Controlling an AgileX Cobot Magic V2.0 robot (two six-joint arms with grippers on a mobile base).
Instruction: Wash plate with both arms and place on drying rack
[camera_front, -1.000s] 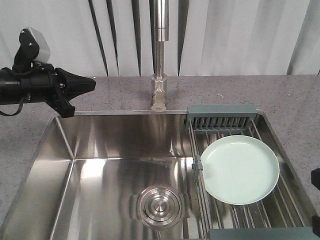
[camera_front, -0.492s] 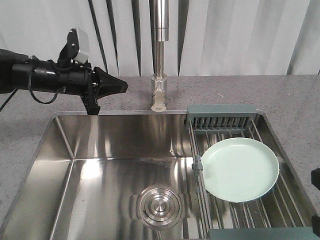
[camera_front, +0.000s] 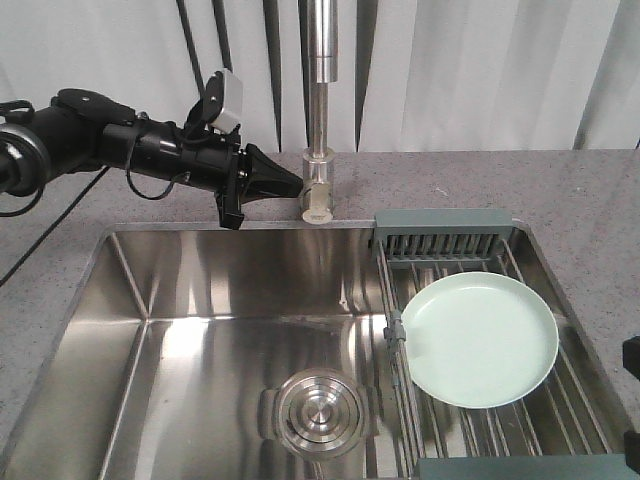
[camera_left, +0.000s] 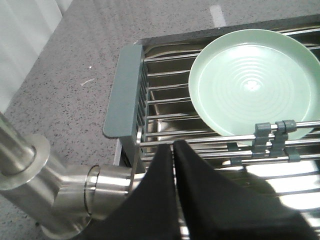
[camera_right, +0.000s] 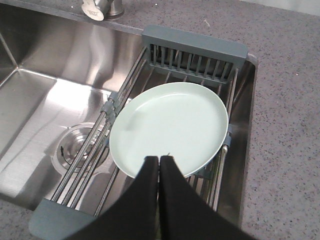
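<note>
One plate (camera_front: 480, 339) lies flat on the single drying rack (camera_front: 440, 232) spanning the sink's (camera_front: 200, 290) right end, its rim just short of the slotted comb end. Left arm's gripper (camera_front: 290, 185) hovers over the table (camera_front: 560, 190) beside the faucet (camera_front: 319, 150), jaws clenched, empty. Right arm's gripper (camera_right: 159, 161), jaws pressed together and holding nothing, points at the plate's near rim.

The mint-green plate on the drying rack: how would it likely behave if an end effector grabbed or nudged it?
The plate looks rigid and glossy, so probably slippery to pinch. Its low rim offers little grip. Resting flat on the drying rack wires, it would likely slide rather than roll if pushed.
</note>
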